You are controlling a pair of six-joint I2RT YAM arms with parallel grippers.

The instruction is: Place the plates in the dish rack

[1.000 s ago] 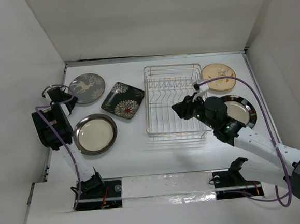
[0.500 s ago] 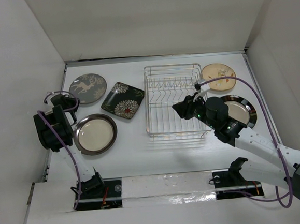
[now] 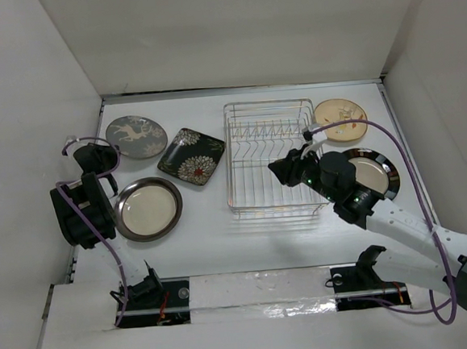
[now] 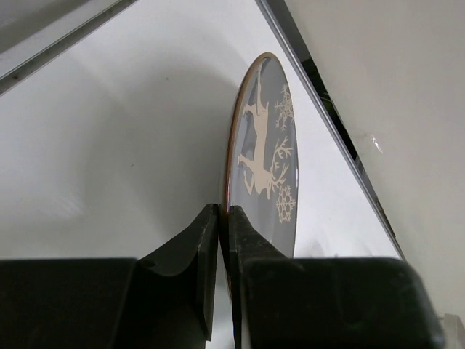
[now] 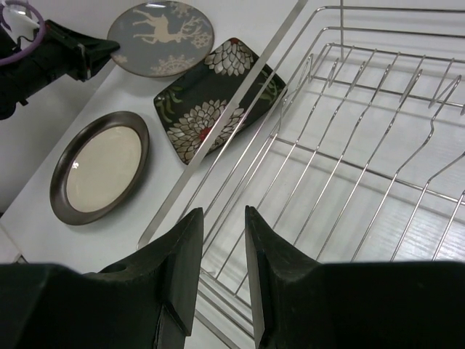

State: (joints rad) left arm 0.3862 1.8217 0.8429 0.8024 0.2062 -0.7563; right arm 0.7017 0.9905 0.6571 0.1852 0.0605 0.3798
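One square plate [image 3: 190, 156] is laid between dish rack [image 3: 230, 160] and deer plate [image 3: 136, 136], the latter pinched at eight o'clock by left fingers [image 4: 222, 218]; right fingers [image 3: 280, 169] held slightly apart, empty.

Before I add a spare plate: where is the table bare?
Bare: the table in front of the dish rack. Crowded: deer plate, flowered square plate, brown-rimmed plate on its left; tan plate, dark-rimmed plate right.

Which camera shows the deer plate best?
The top external view: the deer plate shows whole, from above. The right wrist view shows it larger, but its far edge is cut off by the frame. The left wrist view sees it nearly edge-on, with the left claw pinching its rim.
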